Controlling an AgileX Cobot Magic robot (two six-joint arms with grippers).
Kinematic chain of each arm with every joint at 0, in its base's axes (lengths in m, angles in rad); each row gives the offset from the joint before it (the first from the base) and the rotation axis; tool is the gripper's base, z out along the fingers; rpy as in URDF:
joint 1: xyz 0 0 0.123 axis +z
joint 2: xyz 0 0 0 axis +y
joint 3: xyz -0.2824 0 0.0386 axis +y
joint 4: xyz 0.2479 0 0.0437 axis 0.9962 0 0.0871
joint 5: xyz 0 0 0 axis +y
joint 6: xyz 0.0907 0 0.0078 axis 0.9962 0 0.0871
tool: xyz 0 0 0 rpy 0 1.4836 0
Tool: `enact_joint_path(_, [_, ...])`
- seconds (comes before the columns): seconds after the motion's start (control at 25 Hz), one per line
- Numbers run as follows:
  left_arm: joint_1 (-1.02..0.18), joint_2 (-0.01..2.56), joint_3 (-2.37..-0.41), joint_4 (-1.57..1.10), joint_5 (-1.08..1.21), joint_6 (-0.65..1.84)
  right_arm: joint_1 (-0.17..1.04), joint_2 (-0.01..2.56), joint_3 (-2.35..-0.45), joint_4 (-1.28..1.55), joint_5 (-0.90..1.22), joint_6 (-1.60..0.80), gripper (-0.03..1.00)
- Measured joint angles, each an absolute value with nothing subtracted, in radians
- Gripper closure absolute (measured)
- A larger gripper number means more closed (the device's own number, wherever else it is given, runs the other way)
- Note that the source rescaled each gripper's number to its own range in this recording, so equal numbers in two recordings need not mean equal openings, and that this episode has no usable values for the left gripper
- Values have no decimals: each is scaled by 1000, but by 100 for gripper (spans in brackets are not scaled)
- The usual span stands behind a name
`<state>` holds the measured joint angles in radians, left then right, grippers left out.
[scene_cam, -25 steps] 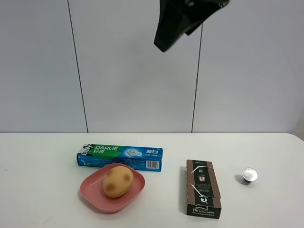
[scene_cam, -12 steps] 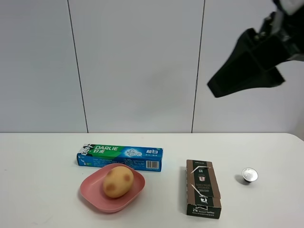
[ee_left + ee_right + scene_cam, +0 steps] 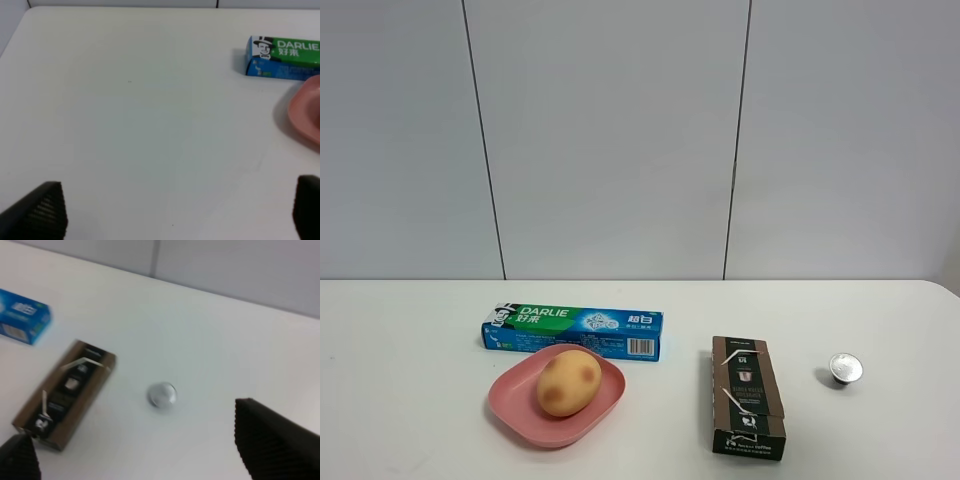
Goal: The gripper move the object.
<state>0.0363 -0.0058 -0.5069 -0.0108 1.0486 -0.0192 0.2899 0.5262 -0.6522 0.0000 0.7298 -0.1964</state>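
The object, a yellow-tan potato [image 3: 568,381] with reddish-brown blotches, lies in a pink plate [image 3: 510,405] at the front left of the white table. Neither arm shows in the exterior high view. My left gripper [image 3: 175,215] is open and empty over bare table, to the left of the plate's rim [image 3: 307,117]; the potato is out of that view. My right gripper [image 3: 145,450] is open and empty, held high and short of the silver capsule [image 3: 162,394].
A green and blue toothpaste box [image 3: 572,331] lies behind the plate and shows in the left wrist view [image 3: 285,57]. A dark brown carton [image 3: 747,396] lies right of centre, with the silver capsule [image 3: 845,368] further right. A grey panelled wall stands behind.
The black right arm swept from the top middle of the exterior high view to the right and has left that view. The potato and the other items have not moved.
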Motion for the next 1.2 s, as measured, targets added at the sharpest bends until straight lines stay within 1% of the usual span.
enact_joint_path(0.28, [36, -6, -507, -11, 1049, -19, 125, 322, -622, 0, 996, -121, 26])
enact_joint_path(0.44, [36, -6, -507, -11, 1049, -19, 41, 229, -622, 0, 1112, -75, 26])
enact_joint_path(0.64, [36, -6, -507, -11, 1049, -19, 31, 133, -622, 0, 1159, -34, 26])
enact_joint_path(0.92, [36, -6, -507, -11, 1049, -19, 31, 2, -606, -6, 1163, -34, 26])
enact_joint_path(1.08, [36, -6, -507, -11, 1049, -19, 31, -3, -538, -8, 1173, -34, 26])
enact_joint_path(1.2, [36, -6, -507, -11, 1049, -19, 25, -3, -528, -8, 1143, -34, 26])
